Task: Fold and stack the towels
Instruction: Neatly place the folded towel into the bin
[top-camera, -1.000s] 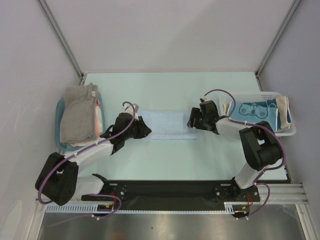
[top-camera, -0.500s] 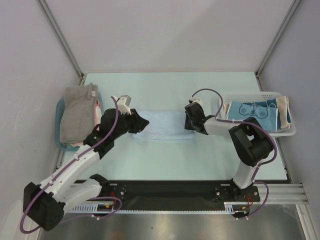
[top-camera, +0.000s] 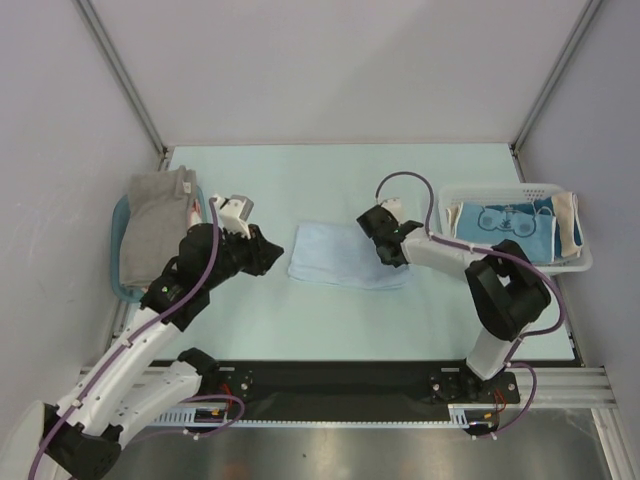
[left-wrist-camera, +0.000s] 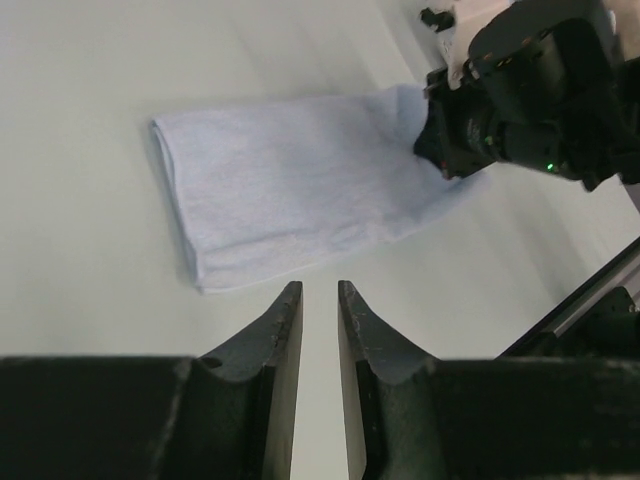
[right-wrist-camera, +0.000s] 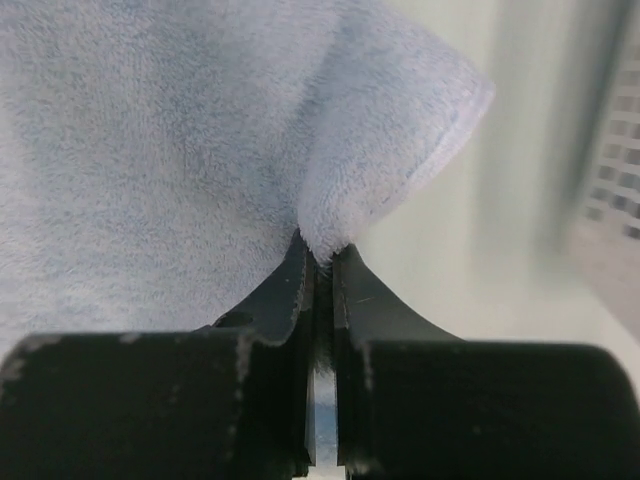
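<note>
A plain light blue towel (top-camera: 340, 255) lies folded flat in the middle of the table. My right gripper (top-camera: 388, 250) is shut on the towel's right corner, and the right wrist view shows the cloth (right-wrist-camera: 150, 140) bunched between the closed fingertips of that gripper (right-wrist-camera: 320, 255). Just left of the towel, apart from it, my left gripper (top-camera: 280, 255) hangs with a narrow gap between its fingers and nothing in it. In the left wrist view this gripper (left-wrist-camera: 319, 292) points at the towel's near edge (left-wrist-camera: 290, 180). A grey-beige towel (top-camera: 155, 235) tops a stack at the left.
The stack sits in a shallow teal tray (top-camera: 120, 288) by the left wall. A white mesh basket (top-camera: 565, 262) at the right holds a bright blue towel (top-camera: 505, 222) with tan ends. Both arm bases stand along the near edge.
My right gripper has shut on the towel's right corner. My left gripper has drawn back left off the towel, and the towel has shifted a little to the right.
</note>
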